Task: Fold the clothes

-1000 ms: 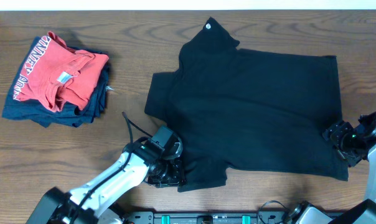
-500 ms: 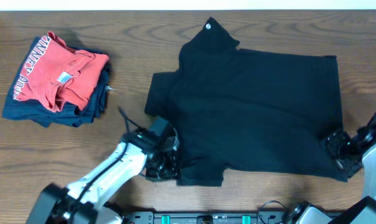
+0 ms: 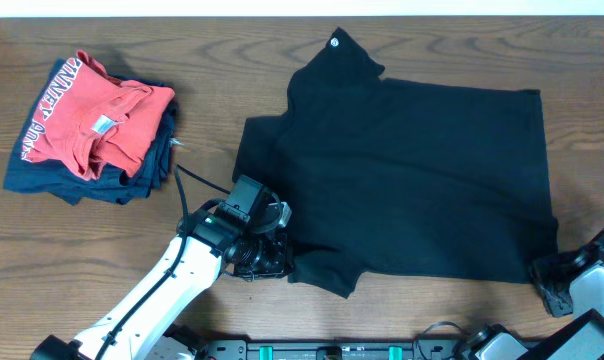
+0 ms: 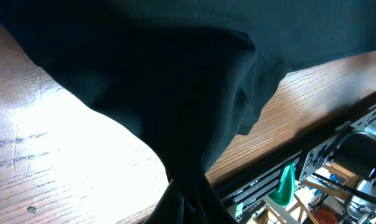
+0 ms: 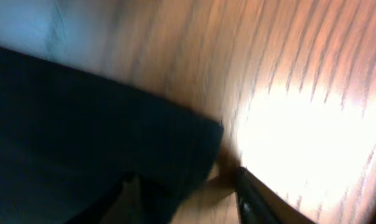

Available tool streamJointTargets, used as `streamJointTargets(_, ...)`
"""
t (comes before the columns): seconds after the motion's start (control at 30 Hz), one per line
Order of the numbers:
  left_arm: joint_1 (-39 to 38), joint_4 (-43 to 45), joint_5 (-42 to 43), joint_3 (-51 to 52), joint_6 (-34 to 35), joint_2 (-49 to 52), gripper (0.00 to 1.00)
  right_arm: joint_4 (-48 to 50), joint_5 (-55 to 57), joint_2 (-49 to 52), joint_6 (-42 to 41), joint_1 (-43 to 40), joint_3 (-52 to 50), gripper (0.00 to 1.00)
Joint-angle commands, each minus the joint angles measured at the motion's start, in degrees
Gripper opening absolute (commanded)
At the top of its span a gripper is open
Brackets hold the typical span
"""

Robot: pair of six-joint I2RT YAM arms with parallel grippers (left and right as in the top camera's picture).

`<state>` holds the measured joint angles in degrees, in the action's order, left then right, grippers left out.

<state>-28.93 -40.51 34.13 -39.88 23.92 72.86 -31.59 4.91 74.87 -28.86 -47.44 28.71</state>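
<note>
Two grippers, both at the 6 o'clock edge of the table [image 3: 232,60]. Left gripper [image 3: 269,257]: clamped on the lower sleeve of the black T-shirt [image 3: 412,170], the cloth gathering to a narrow pinch in the left wrist view. Since a second ago it has shifted slightly toward 11 o'clock, and the sleeve it holds now tapers to a point instead of lying square. Right gripper [image 3: 544,274]: it has drawn back toward 5 o'clock from the hem's side to the shirt's bottom corner. In the blurred right wrist view its fingers stand apart, with that corner lying between them. T-shirt: spread flat from centre toward 3 o'clock, collar at 9 o'clock and hem at 3 o'clock. The far sleeve points to 12 o'clock and carries a small round white tag [image 3: 334,42]. Red shirt [image 3: 92,115] on a folded navy garment [image 3: 42,180]: stacked at 10 o'clock, well apart, unmoved.
</note>
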Motion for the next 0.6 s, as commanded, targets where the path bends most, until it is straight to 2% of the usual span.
streamJointTargets(0.0,0.3,-0.6,-0.3,-0.7,-1.2,-0.3,0.06,1.0,0.9,0.8,1.6,-0.6,-2.1,0.27)
streamJointTargets(0.07,0.3,-0.9,-0.3,-0.8,-1.2,-0.4,0.06,0.6,0.7,0.8,2.3,-0.6,-1.6,0.04)
streamJointTargets(0.1,0.3,-1.1,-0.3,-1.0,-1.2,-0.5,0.06,-0.2,-0.4,0.7,2.8,-0.6,-0.9,0.01)
streamJointTargets(0.3,0.3,-7.2,-4.6,-5.0,-1.6,-2.4,0.06,-9.4,-7.3,-2.9,4.9,-0.5,5.4,0.01)
streamJointTargets(0.57,0.3,-23.8,-21.5,-14.2,-2.5,-8.3,0.06,-20.4,-7.3,-12.1,4.9,-0.5,13.5,0.01)
